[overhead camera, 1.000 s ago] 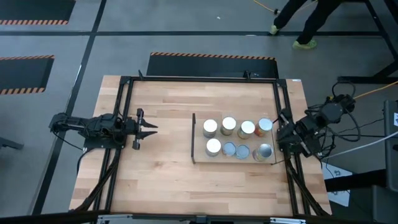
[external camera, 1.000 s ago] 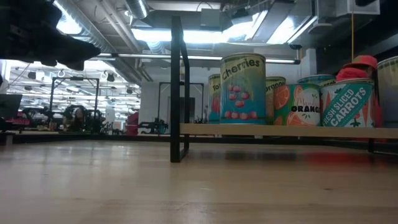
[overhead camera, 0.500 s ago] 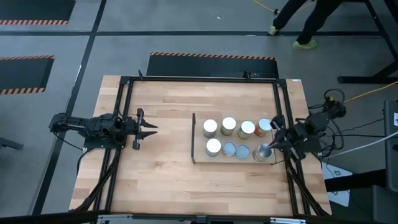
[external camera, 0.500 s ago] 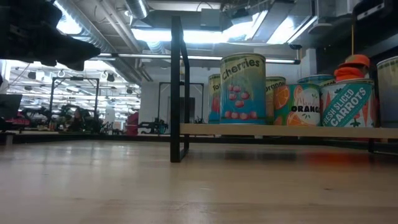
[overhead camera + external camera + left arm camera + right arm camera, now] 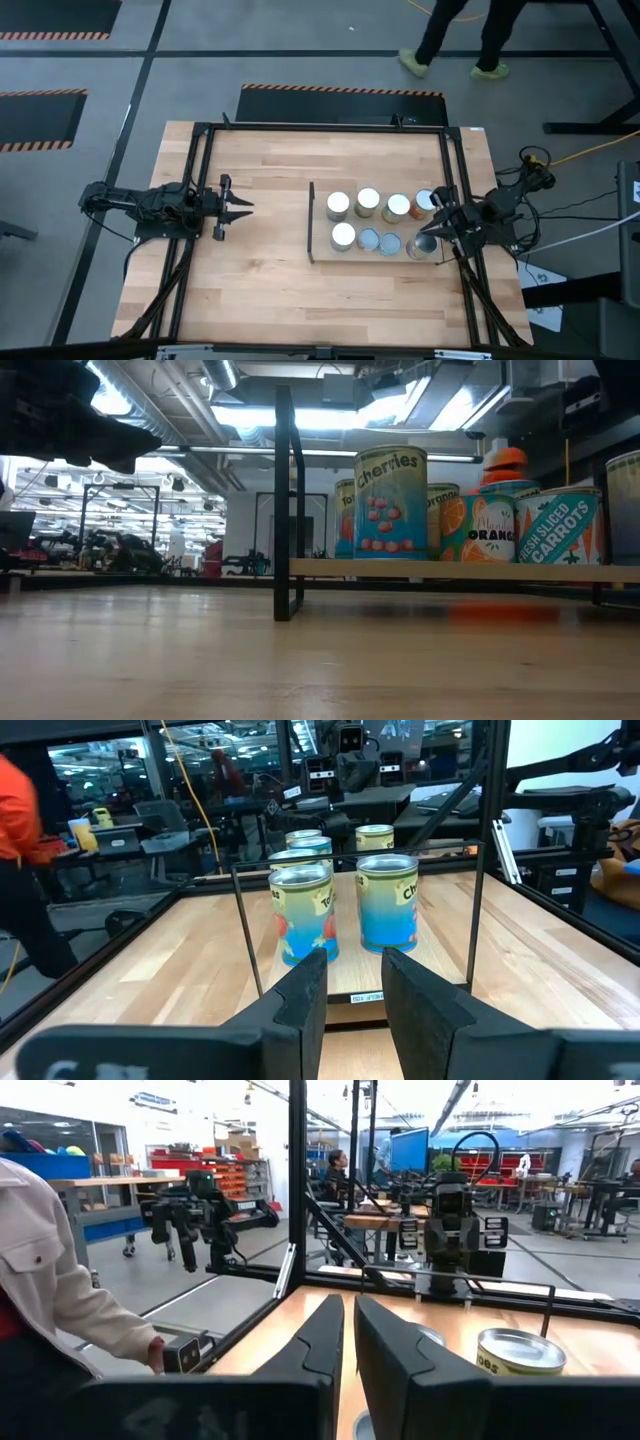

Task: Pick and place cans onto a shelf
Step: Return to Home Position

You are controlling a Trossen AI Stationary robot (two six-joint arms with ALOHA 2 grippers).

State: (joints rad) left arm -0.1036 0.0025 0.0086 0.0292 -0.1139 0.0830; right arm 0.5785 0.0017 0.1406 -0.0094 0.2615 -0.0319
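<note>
Several cans (image 5: pixel 368 202) stand upright in two rows on the light-wood shelf (image 5: pixel 321 228), whose thin dark open frame rises along its left edge. In the low view they stand on the raised board (image 5: pixel 450 570), among them a cherries can (image 5: pixel 390 505). My right gripper (image 5: pixel 431 228) is shut and empty, above the can tops at the shelf's right end; its wrist view (image 5: pixel 350 1305) shows a can top (image 5: pixel 520 1351) just below. My left gripper (image 5: pixel 245 207) hovers left of the shelf, a little open and empty, facing the cans (image 5: pixel 305 910).
A black metal frame (image 5: pixel 455 180) runs around the tabletop. Bare wood lies between my left gripper and the shelf's open frame. A person walks on the floor beyond the far edge (image 5: pixel 450 35), and a sleeve (image 5: pixel 60 1330) shows beside the table in the right wrist view.
My right gripper has moved from beyond the table's right edge toward the left, over the shelf's right end, and in the low view it has come down above the cans. The person beyond the far edge has walked on.
</note>
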